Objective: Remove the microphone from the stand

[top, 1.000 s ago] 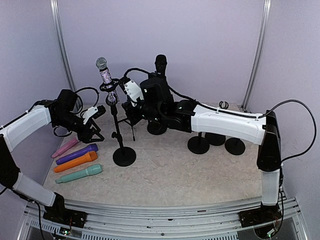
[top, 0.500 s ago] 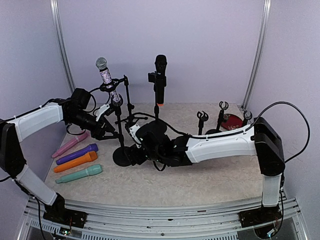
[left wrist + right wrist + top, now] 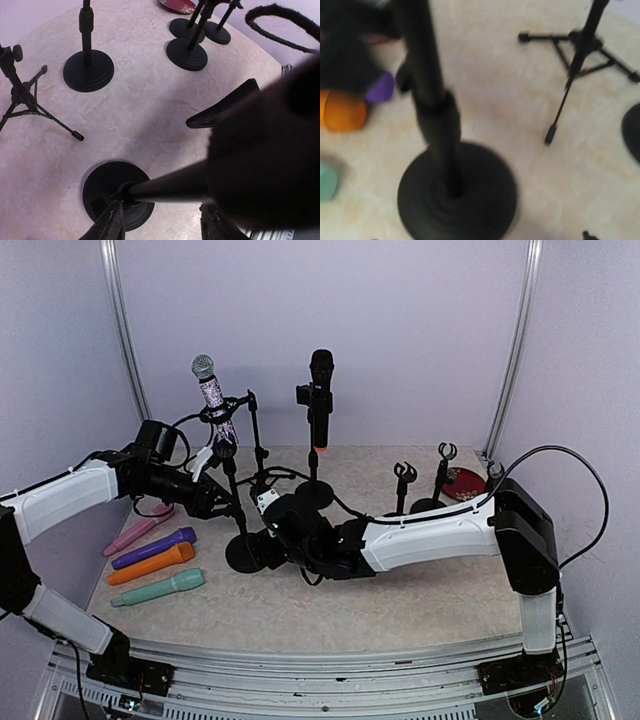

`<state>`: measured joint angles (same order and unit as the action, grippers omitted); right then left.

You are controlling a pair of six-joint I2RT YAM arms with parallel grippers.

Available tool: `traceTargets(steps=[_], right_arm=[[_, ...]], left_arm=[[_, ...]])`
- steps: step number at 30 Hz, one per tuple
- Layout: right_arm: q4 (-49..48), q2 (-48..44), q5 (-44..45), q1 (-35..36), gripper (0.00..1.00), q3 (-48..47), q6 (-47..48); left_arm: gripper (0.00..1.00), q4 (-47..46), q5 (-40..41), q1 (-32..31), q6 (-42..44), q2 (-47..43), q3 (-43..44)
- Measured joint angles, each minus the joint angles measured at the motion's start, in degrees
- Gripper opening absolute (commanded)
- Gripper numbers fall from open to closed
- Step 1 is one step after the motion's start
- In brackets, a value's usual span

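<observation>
1. Microphone (image 3: 207, 385): glittered handle in a dark mottled pattern, silver mesh head. It sits tilted, head up and leaning left, in the clip (image 3: 218, 415) at the top of the stand, at the back left of the table (image 3: 420, 590).
2. Stand: thin black pole (image 3: 432, 90) rising from a round black base (image 3: 457, 197). It is upright, its base flat on the table.
3. Progress: the removal is not yet done. The microphone is in the clip and neither arm touches it. By the look of it, the arms are steadying the stand first. Left to do: a grasp on the handle and a lift out of the clip.
4. Left gripper (image 3: 162, 220): low on the pole, one finger on each side. The gap between them looks wider than the pole, so it is partly parted with no firm hold evident.
5. Right gripper (image 3: 255, 548): down beside the base. In its wrist view only the fingertips show at the lower edge, far apart; it is spread wide and holds nothing.
6. Black microphone (image 3: 321, 390): upright in a second stand behind, orange band at its lower end.
7. Tripod stand (image 3: 25, 100): empty, just behind the first.
8. Loose microphones at the left edge: pink (image 3: 135, 533), purple (image 3: 155, 547), orange (image 3: 152, 564), green (image 3: 158, 587).
</observation>
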<state>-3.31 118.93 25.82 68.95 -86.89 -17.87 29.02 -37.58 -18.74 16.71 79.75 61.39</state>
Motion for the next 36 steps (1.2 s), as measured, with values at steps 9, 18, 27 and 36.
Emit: traceTargets(steps=[9,18,27,36], right_arm=[[-0.6,-2.1,3.1,-0.2,1.0,-6.4,4.2],[0.4,-0.3,6.7,-0.1,1.0,-23.5,8.2],[2.0,9.2,7.7,0.3,0.93,-35.0,12.6],[1.8,10.6,8.9,0.3,0.49,-36.1,17.0]], left_arm=[[0.85,-1.7,3.1,0.7,-2.8,-5.6,-2.0],[0.99,1.0,2.1,14.6,0.2,-10.4,-1.9],[0.99,9.7,-0.4,24.6,10.3,-16.1,-1.9],[0.99,13.1,-1.0,28.0,14.2,-16.3,-1.9]])
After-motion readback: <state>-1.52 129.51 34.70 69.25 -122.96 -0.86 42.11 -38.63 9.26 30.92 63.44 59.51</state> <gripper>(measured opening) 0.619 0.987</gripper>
